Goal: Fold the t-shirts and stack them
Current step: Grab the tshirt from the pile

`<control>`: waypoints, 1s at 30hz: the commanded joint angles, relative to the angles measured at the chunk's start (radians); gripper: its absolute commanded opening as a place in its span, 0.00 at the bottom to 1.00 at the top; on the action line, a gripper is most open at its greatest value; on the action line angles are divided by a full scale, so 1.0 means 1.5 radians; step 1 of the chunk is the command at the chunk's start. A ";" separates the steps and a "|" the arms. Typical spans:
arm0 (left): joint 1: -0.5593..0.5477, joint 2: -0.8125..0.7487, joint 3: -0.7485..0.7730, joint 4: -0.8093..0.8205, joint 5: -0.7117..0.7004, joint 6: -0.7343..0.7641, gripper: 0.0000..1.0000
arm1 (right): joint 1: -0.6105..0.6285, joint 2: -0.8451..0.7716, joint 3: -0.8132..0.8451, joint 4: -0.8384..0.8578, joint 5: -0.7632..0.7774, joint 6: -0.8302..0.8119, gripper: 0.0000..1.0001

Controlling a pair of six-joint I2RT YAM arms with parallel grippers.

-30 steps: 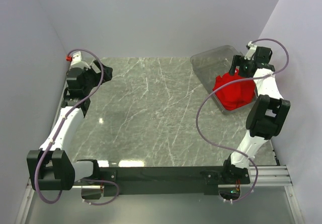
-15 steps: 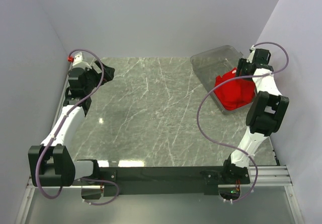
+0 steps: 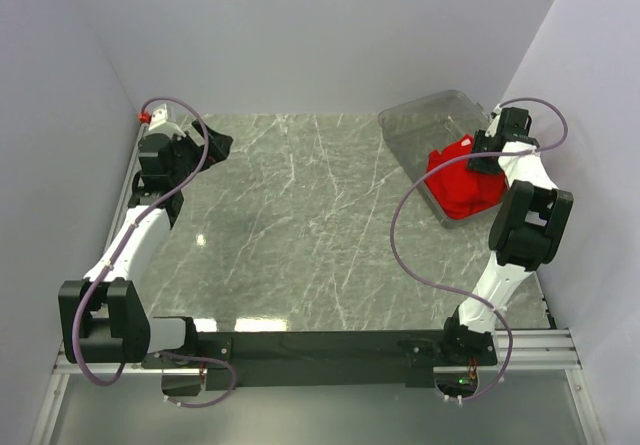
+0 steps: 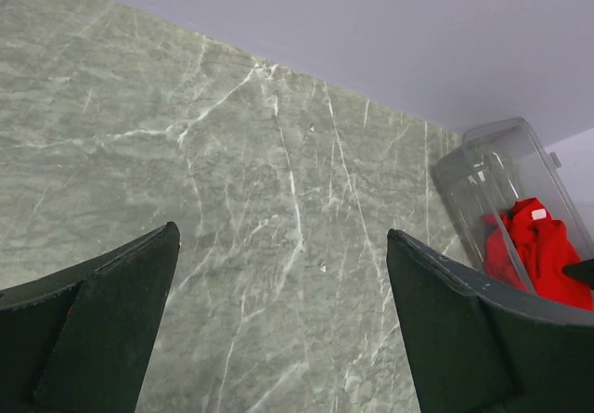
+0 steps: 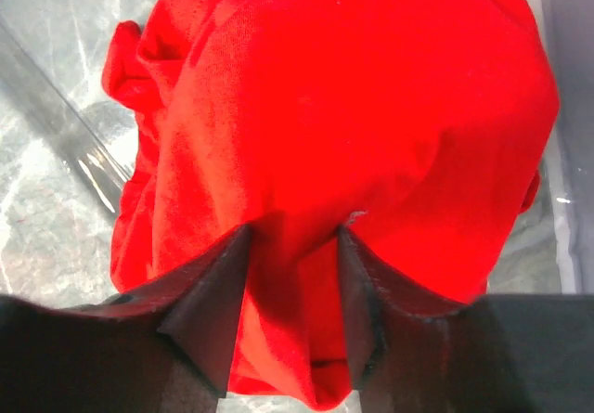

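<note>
The red t-shirt (image 3: 462, 183) lies crumpled in a clear plastic bin (image 3: 420, 120) at the back right of the table. My right gripper (image 3: 483, 161) reaches down into the bin. In the right wrist view its jaws (image 5: 295, 234) are half closed, and a raised fold of the t-shirt (image 5: 353, 88) fills the gap and touches both fingers. My left gripper (image 3: 215, 145) hovers over the back left of the table, far from the shirt. Its jaws (image 4: 283, 237) stand wide open with only marble between them, and the t-shirt (image 4: 538, 246) shows far off in the bin (image 4: 492, 153).
The grey marble tabletop (image 3: 300, 225) lies between the two arms. White walls close in the back and both sides. The bin's clear wall (image 5: 56, 107) runs close to the left of the right gripper. A black rail (image 3: 320, 345) lines the near edge.
The right gripper has sunk deeper into the bin and its jaws have narrowed onto a fold of the red cloth. The left arm has shifted slightly towards the back.
</note>
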 commanded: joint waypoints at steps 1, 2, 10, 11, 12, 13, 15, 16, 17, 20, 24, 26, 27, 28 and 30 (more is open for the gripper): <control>-0.001 -0.009 0.013 0.026 0.022 -0.010 0.99 | -0.002 -0.015 0.005 0.006 -0.016 0.016 0.42; -0.001 -0.012 0.013 0.026 0.023 -0.012 0.99 | -0.002 -0.015 0.008 0.004 -0.021 0.013 0.38; -0.001 -0.008 0.009 0.041 0.069 -0.028 1.00 | -0.002 -0.043 0.036 -0.001 -0.099 0.007 0.00; -0.001 -0.008 0.008 0.042 0.075 -0.029 0.99 | -0.002 -0.051 0.038 -0.004 -0.139 -0.018 0.00; -0.001 -0.008 0.005 0.045 0.080 -0.029 0.99 | -0.002 -0.063 0.041 -0.011 -0.165 -0.033 0.00; -0.001 -0.009 0.004 0.051 0.092 -0.028 0.99 | -0.006 -0.071 0.040 -0.015 -0.192 -0.054 0.00; -0.001 -0.008 0.003 0.051 0.101 -0.027 0.99 | -0.006 -0.113 0.021 0.012 -0.269 -0.064 0.00; -0.001 -0.006 0.003 0.052 0.108 -0.027 0.99 | -0.005 -0.128 0.000 0.028 -0.275 -0.055 0.00; -0.001 -0.006 0.003 0.052 0.115 -0.026 0.99 | 0.000 -0.142 -0.007 0.058 -0.279 -0.050 0.00; -0.001 -0.005 0.003 0.049 0.124 -0.022 0.99 | 0.017 -0.185 -0.012 0.091 -0.275 -0.035 0.00; -0.001 -0.005 0.004 0.047 0.128 -0.017 0.99 | 0.050 -0.242 0.007 0.131 -0.266 -0.013 0.00; -0.001 -0.006 0.006 0.046 0.127 -0.014 0.99 | 0.071 -0.258 0.033 0.157 -0.261 -0.007 0.00; -0.001 -0.007 0.006 0.045 0.124 -0.013 1.00 | 0.095 -0.267 0.050 0.160 -0.257 -0.010 0.00; -0.001 -0.008 0.006 0.046 0.123 -0.012 1.00 | 0.109 -0.270 0.090 0.167 -0.251 -0.013 0.00; -0.001 -0.010 0.008 0.049 0.118 -0.010 0.99 | 0.132 -0.268 0.134 0.173 -0.249 -0.012 0.00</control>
